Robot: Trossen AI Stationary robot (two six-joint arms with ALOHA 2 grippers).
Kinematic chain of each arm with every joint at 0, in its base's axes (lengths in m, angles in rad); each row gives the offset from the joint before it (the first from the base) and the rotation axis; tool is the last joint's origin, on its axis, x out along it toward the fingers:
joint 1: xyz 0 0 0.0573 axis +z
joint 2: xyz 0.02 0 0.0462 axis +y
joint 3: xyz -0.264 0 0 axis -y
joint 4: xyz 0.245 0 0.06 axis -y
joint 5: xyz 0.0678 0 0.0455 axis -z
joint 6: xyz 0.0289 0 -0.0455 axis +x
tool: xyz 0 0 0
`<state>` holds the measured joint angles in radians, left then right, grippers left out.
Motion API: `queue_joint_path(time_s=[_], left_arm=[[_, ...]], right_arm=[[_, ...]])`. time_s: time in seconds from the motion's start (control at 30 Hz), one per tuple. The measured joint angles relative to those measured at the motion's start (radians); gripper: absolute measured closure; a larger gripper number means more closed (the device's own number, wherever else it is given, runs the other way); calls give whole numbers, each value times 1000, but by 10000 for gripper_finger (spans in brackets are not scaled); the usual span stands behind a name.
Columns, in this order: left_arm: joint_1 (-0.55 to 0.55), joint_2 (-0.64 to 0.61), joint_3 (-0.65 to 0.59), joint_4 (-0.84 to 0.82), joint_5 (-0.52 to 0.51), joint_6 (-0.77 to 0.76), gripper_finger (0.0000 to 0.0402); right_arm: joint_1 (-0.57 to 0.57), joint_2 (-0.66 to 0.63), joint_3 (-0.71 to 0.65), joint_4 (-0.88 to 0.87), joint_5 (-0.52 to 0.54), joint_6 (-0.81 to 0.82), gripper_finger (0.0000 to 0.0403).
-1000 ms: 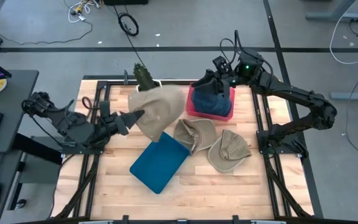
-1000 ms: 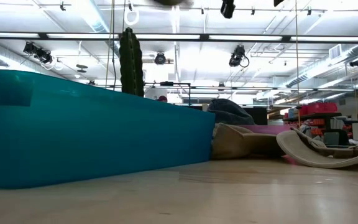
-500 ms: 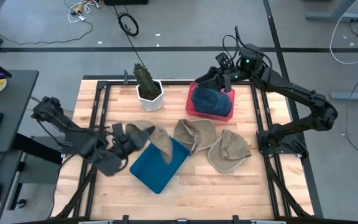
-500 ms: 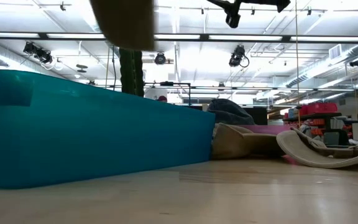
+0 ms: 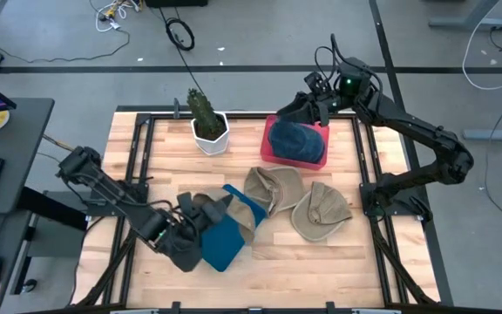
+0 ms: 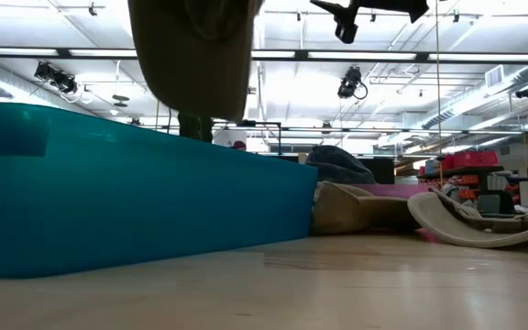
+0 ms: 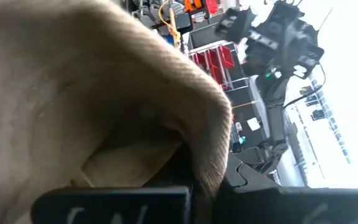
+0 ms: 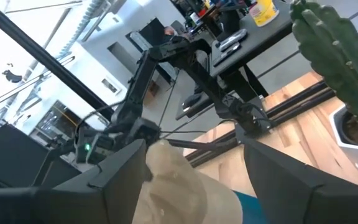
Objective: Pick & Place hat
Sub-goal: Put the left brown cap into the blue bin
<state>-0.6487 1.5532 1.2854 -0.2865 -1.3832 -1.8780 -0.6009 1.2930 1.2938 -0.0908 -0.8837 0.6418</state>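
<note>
We see the left pincer (image 5: 200, 212) clamped on a tan hat (image 5: 216, 208) over the blue bin (image 5: 227, 240). Right pincer (image 5: 308, 103) spread wide above the pink bin (image 5: 270, 148).

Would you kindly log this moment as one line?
left gripper: shut on tan hat | over blue bin | right gripper: open, above pink bin
</note>
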Motion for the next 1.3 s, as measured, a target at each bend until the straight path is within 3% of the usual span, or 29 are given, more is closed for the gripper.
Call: queue_joint_path(time_s=[0.33, 0.8, 1.3], left_arm=[[0, 66, 0, -226, 90, -286, 385], [11, 64, 0, -362, 164, -291, 385], [19, 108, 0, -310, 164, -265, 385]], right_arm=[[-2, 0, 0, -3, 1, 6, 128], [-1, 0, 0, -9, 57, 31, 128], [-1, 0, 0, -9, 57, 43, 128]])
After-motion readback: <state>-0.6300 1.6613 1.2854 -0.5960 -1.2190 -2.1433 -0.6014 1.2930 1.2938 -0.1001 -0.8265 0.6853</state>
